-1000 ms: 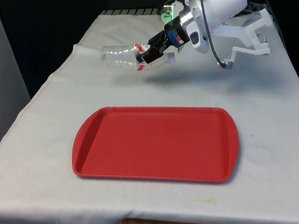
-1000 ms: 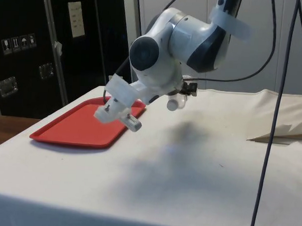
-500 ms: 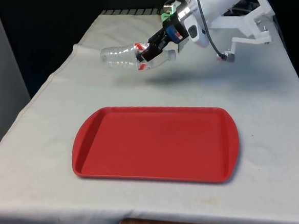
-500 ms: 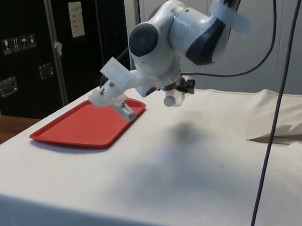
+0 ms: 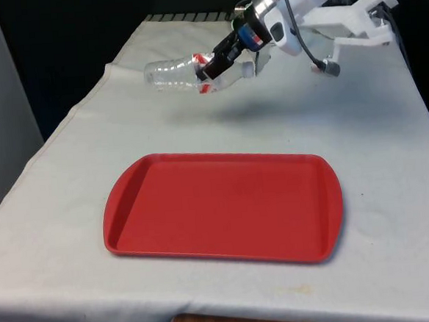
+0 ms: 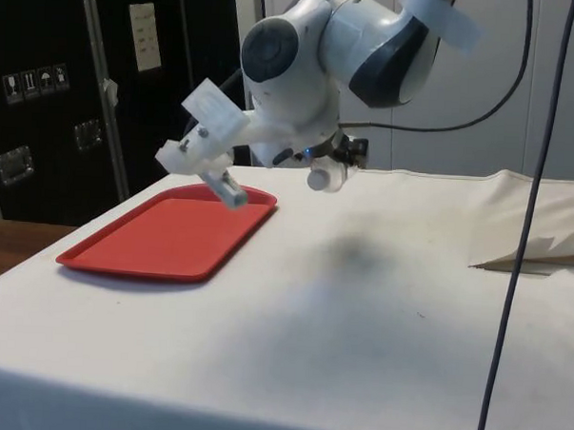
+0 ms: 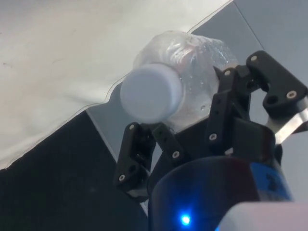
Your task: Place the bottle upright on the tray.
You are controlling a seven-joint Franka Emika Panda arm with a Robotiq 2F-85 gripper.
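My black 2-finger claw (image 5: 211, 67) is clamped on the clear crumpled plastic bottle (image 5: 182, 73) (white cap (image 7: 151, 93) facing me), holding it sideways in the air beyond the flat red plastic tray's (image 5: 131, 237) far edge.

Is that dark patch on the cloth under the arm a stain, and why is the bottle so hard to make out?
Front view: a soft shadow on the white tablecloth, beneath the lifted clear plastic bottle. Side view: a faint shadow too. Wrist view: the see-through bottle blends in; its white cap stands out between the black gripper fingers.
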